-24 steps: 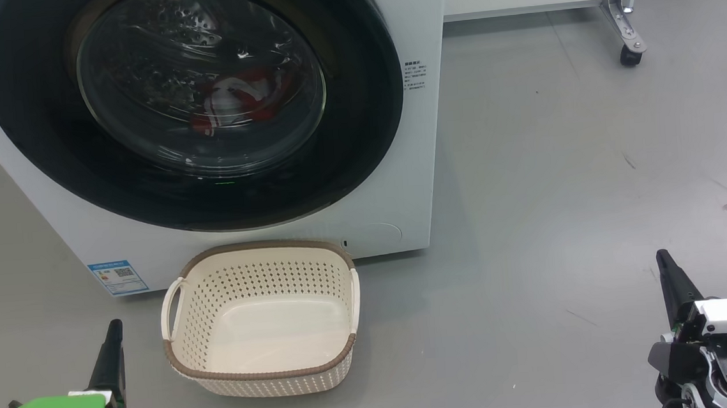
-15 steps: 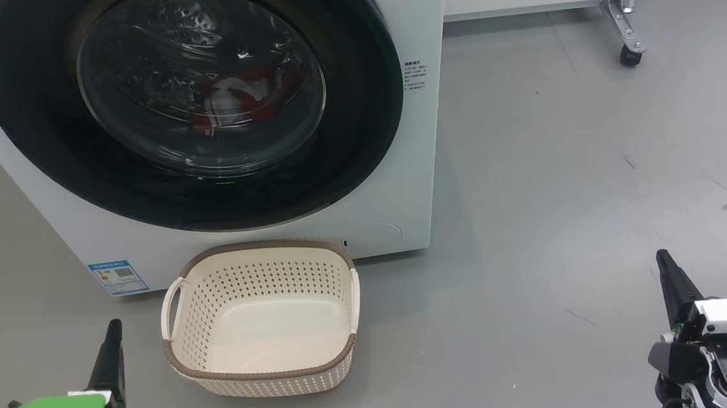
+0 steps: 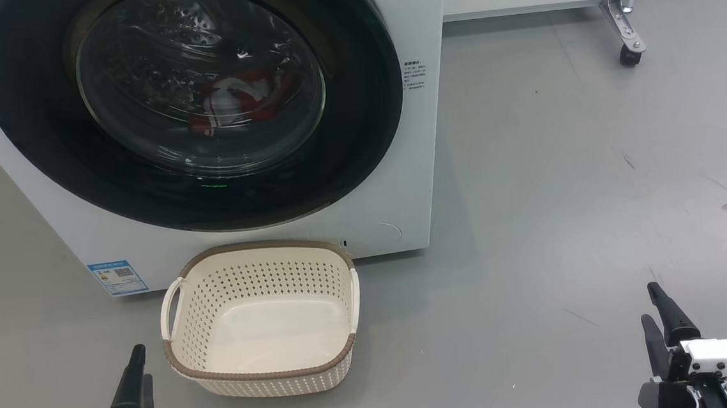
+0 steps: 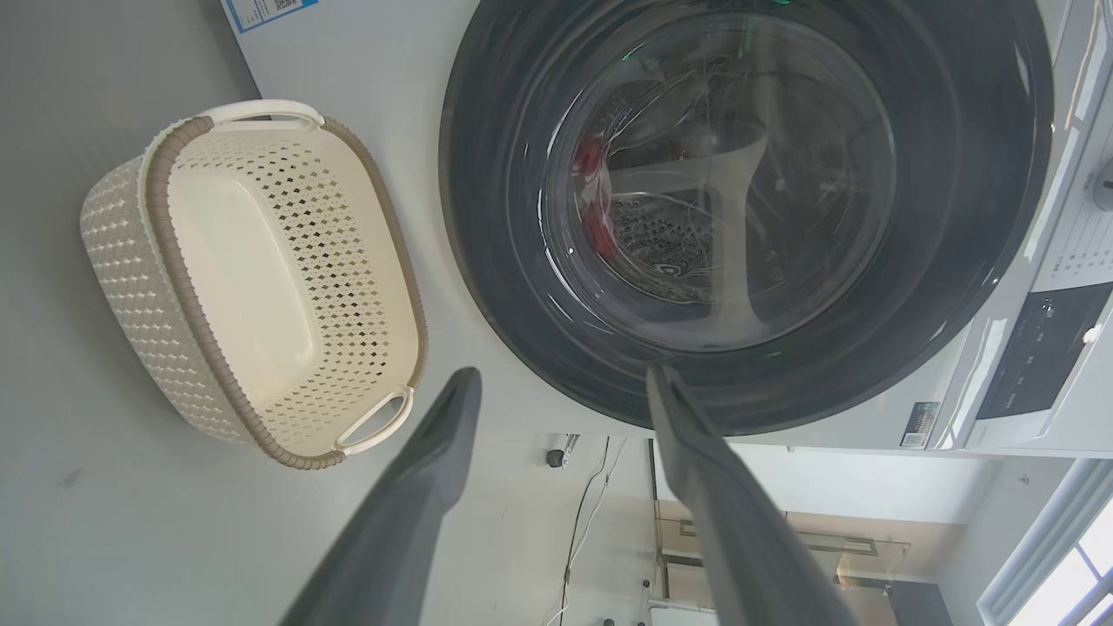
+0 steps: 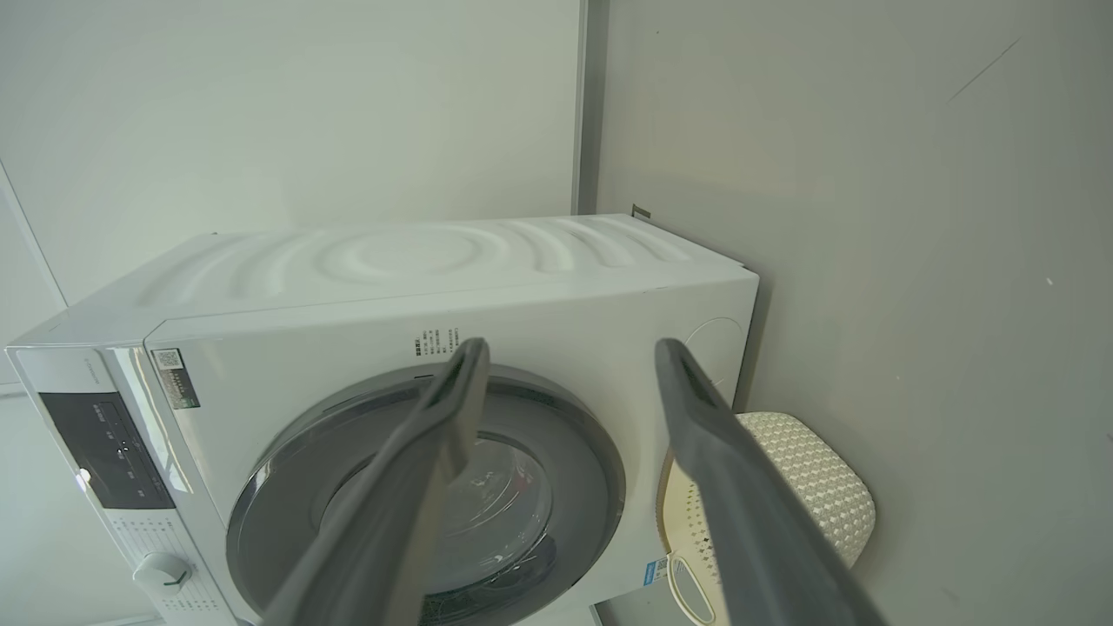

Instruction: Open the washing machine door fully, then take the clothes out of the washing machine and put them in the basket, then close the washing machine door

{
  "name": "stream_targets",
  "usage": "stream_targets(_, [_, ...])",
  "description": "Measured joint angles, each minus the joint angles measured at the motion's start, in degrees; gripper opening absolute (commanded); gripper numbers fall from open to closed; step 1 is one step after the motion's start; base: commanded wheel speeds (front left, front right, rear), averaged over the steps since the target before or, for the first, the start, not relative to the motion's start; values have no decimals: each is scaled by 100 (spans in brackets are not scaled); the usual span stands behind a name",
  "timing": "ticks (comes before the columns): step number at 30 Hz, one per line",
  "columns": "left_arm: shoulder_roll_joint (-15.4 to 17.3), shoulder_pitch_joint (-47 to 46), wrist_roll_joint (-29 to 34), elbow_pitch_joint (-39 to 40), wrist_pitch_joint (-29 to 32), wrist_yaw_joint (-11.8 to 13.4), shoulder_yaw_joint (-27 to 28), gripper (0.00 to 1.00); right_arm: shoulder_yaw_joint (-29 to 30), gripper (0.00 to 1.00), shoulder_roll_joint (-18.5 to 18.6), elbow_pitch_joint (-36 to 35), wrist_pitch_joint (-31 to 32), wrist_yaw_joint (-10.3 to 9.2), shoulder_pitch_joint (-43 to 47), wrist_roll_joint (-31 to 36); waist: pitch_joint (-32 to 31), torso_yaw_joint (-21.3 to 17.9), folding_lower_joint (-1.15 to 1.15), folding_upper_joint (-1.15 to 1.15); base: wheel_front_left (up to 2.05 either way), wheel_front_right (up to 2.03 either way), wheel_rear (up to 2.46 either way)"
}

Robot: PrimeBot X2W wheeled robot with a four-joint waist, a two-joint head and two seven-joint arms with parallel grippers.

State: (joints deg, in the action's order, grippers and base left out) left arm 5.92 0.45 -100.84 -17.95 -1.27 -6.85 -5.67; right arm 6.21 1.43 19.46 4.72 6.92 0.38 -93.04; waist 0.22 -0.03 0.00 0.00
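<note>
Head view recorded the door (image 3: pixel 160 135) shut, red clothes (image 3: pixel 238 101) behind its glass, basket (image 3: pixel 252 245) below. Wrist views added the control panel (image 5: pixel 104 448); left claw (image 4: pixel 563 372) and right claw (image 5: pixel 569 345) stood wide, empty.

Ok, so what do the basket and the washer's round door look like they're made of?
The basket looks like matte cream moulded plastic, given its even punched holes; its brown rim seems a woven-look plastic band. The door looks like glossy black plastic, mirror-like, around a clear bowl, probably glass.
</note>
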Motion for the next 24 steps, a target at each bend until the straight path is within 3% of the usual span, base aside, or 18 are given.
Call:
stream_targets(13, [-8,-11,26,83,-132,0,-74,100,-66,100,11,-91,-143,0,0,197,1,-4,0,0,0,0,0])
stream_targets(24, [11,-44,680,172,-311,0,-215,100,-220,100,181,-152,-392,0,0,725,-2,0,0,0,0,0,0])
